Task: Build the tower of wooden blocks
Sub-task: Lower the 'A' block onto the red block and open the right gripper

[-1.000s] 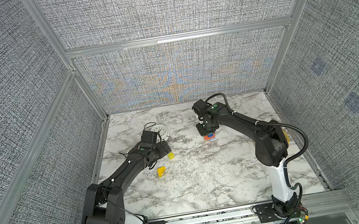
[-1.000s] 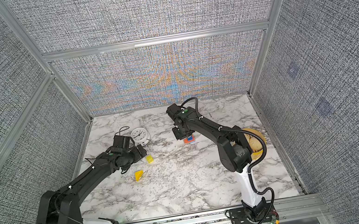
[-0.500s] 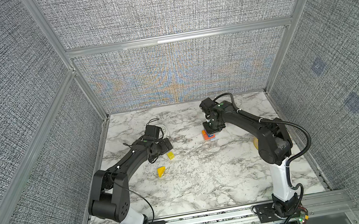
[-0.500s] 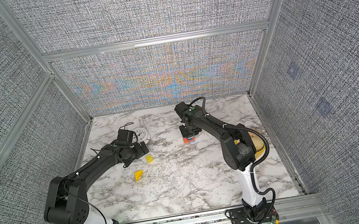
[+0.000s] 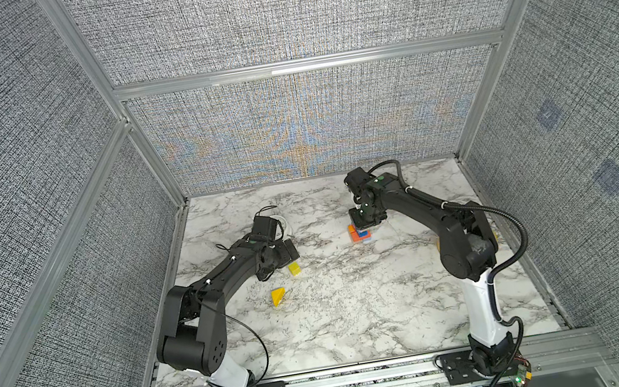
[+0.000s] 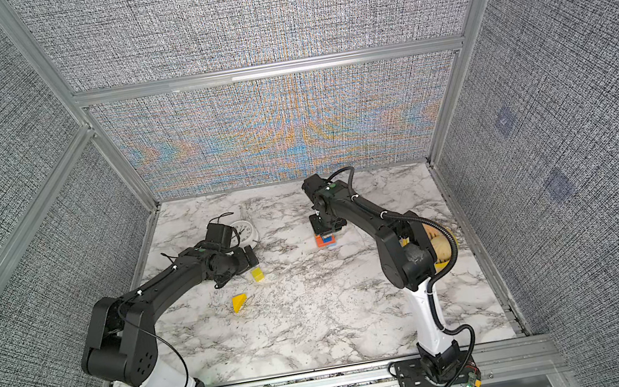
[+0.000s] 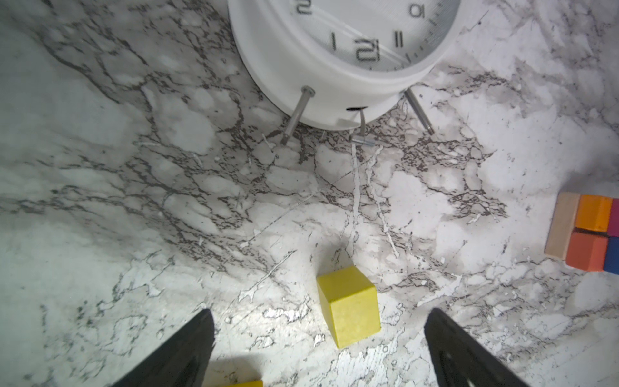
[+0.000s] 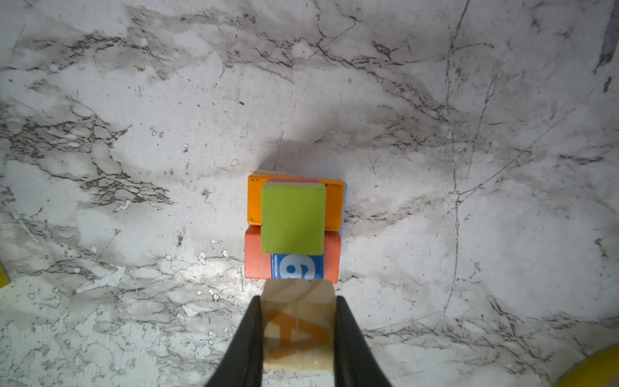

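Fingers (image 8: 246, 341) of the right gripper (image 8: 298, 300) clamp a tan lettered block (image 8: 298, 321) at the tower's (image 8: 293, 268) edge; a skewed release could knock the green block (image 8: 293, 217) off. In the left wrist view the left gripper (image 7: 320, 311) is spread wide with the yellow cube (image 7: 348, 311) between its tips; the clock (image 7: 335, 77) is near, a bump risk. In both top views the tower (image 5: 356, 235) (image 6: 321, 241) sits under the right gripper.

Black jointed arms (image 5: 224, 275) on white bases, with black cables (image 5: 516, 220).

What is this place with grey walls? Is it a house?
Probably a robot test booth, not a house: grey panel walls in metal frames, a left arm and right arm bolted to a rail, and wood blocks on a marbled table.
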